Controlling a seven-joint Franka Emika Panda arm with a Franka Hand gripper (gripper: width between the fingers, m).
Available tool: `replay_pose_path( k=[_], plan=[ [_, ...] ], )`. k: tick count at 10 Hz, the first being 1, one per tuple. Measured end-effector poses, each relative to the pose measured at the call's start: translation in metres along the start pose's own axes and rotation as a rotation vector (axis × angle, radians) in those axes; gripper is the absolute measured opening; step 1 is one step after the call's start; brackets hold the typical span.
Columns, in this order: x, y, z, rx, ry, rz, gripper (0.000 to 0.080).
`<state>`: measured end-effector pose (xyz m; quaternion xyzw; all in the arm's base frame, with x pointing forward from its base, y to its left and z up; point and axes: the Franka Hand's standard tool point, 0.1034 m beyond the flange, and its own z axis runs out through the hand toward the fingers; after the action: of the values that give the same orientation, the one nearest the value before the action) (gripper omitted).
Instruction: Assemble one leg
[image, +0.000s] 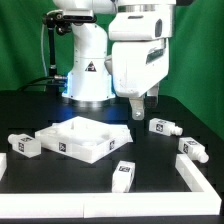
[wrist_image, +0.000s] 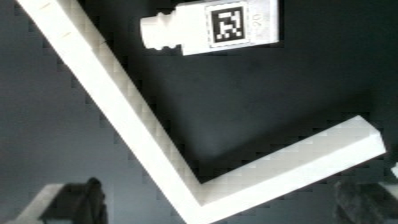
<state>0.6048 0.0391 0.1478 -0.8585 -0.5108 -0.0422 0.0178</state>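
Observation:
Several white legs with marker tags lie loose on the black table: one at the exterior view's left (image: 25, 145), one lying alone in front of the panel (image: 123, 175), and two at the right (image: 160, 126) (image: 193, 150). My gripper (image: 141, 104) hangs above the table, right of the large white square panel (image: 85, 138), and touches nothing. In the wrist view one leg (wrist_image: 210, 27) lies beside the end of a white L-shaped rail (wrist_image: 125, 100). My gripper (wrist_image: 228, 206) is open and empty, its dark fingers (wrist_image: 71, 205) far apart, high above the rail's corner.
The white rail (image: 202, 178) borders the table at the front right of the exterior view. The robot's white base (image: 88, 70) stands at the back middle, with a cable behind it. Another white piece (image: 3, 166) shows at the left edge.

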Motion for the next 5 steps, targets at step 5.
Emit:
replay_pose_path(
  k=[5],
  plan=[
    [0.0002,-0.0002,0.0001,0.003,0.005,0.01,0.065]
  ],
)
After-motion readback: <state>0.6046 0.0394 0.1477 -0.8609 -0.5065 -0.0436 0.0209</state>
